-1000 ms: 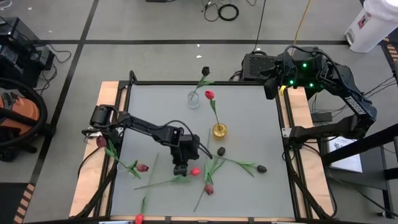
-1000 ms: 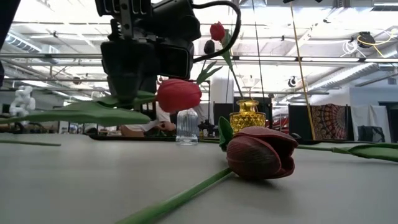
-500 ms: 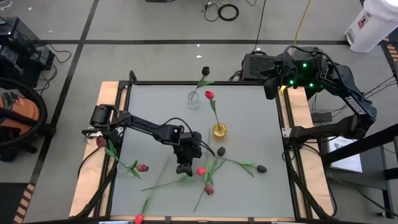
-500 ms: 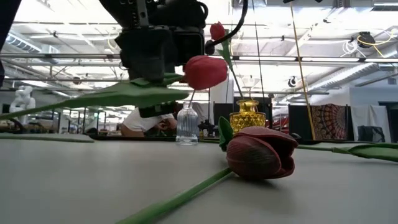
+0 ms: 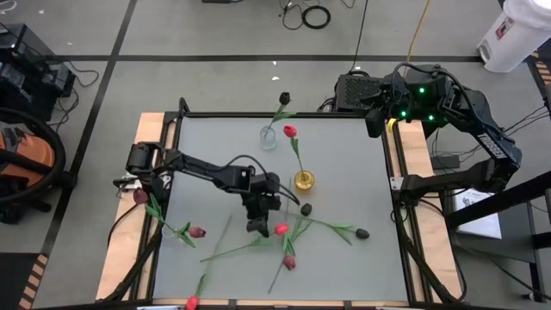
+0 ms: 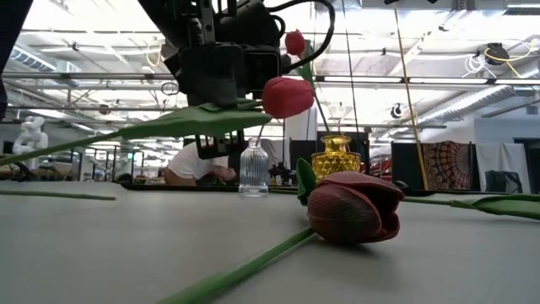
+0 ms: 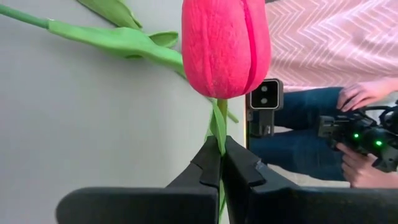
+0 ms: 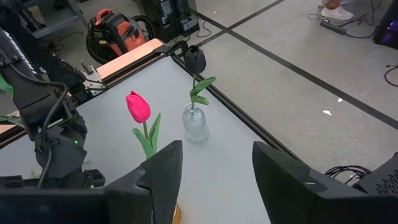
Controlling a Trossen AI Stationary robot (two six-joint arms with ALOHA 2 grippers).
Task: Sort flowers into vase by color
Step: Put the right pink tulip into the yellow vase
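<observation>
on the left side of the grey table [image 5: 344, 146], by the wooden edge, a dark red flower [image 5: 140, 196] leans in a clear vase; just to its right a second dark red flower [image 5: 197, 232] leans out of the same vase; near the front edge another red flower head [image 5: 191, 302] shows, only partly in view;

the left arm reaches from the left edge to the middle of the table; the left gripper [image 5: 257, 226] has its two dark fingers [image 7: 208, 165] pressed together on the thin green stem of a red-pink tulip [image 5: 281, 229]; the tulip is lifted off the table, with its head just right of the gripper and its long stem and leaf hanging down to the left; in the low view the tulip head sits in the air beside the gripper, above the table;

behind the gripper stands a small clear vase [image 5: 268, 138] with a black flower [image 5: 285, 99] in it; a little to the right stands a gold vase [image 5: 304, 181] with one red-pink flower [image 5: 290, 131] standing up in it;

in front of the gold vase more flowers lie flat on the table: a maroon flower [image 5: 289, 262], a black head [image 5: 306, 209] near the gold vase, and another black flower [image 5: 362, 232] farther right;

the right arm waits at the back right corner, off the table top; the right gripper [image 8: 214, 165] has its fingers apart and holds nothing.
</observation>
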